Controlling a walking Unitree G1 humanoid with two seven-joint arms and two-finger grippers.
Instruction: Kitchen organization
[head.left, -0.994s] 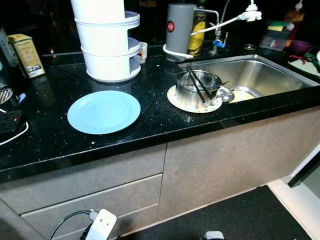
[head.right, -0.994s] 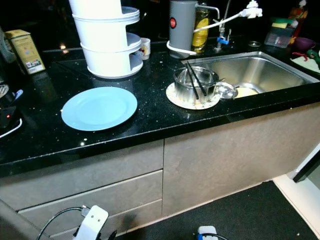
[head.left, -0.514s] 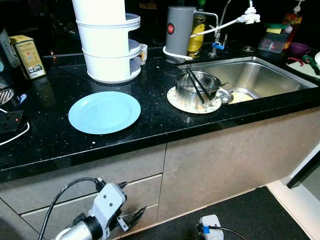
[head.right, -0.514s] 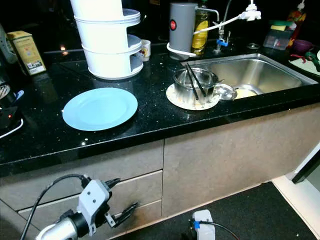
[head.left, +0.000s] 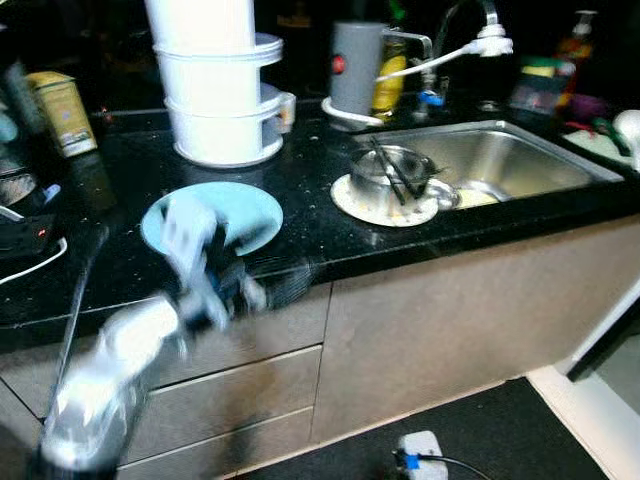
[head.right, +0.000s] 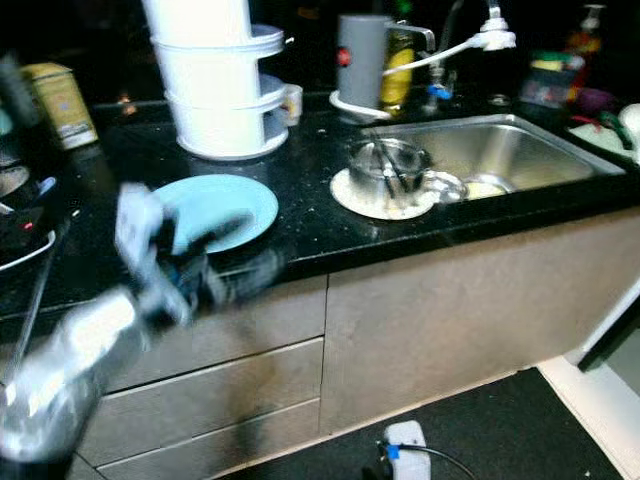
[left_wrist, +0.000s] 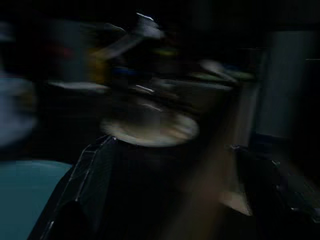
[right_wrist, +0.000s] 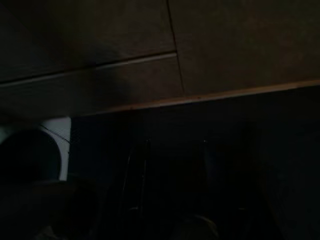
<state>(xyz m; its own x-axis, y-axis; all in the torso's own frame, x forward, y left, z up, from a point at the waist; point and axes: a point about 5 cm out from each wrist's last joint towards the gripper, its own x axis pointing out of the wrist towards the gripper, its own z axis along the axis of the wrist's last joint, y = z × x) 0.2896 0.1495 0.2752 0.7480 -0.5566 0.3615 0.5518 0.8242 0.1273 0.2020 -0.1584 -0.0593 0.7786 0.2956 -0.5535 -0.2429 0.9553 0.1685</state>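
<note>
A light blue plate (head.left: 235, 212) lies flat on the black counter (head.left: 110, 270). My left arm is blurred in front of the counter edge. Its gripper (head.left: 275, 285) is in the air above counter height, short of the plate, open with nothing between the fingers. In the left wrist view the plate (left_wrist: 20, 200) and the round mat (left_wrist: 150, 131) show beyond the fingers (left_wrist: 85, 190). A steel pot (head.left: 392, 168) holding black chopsticks stands on a round mat (head.left: 385, 203) next to the sink (head.left: 500, 155). My right arm hangs low by the cabinet front (right_wrist: 150, 40).
A white tiered container (head.left: 215, 95) stands behind the plate. A grey jug (head.left: 352, 65) and a tap (head.left: 470, 35) are at the back by the sink. A yellow box (head.left: 65, 110) and a power strip (head.left: 20, 240) sit at the left. Drawers (head.left: 230, 390) are below.
My left arm has swung up from beside the drawers past counter height, its gripper now well above the counter and short of the plate. The view has shifted slightly and blurred.
</note>
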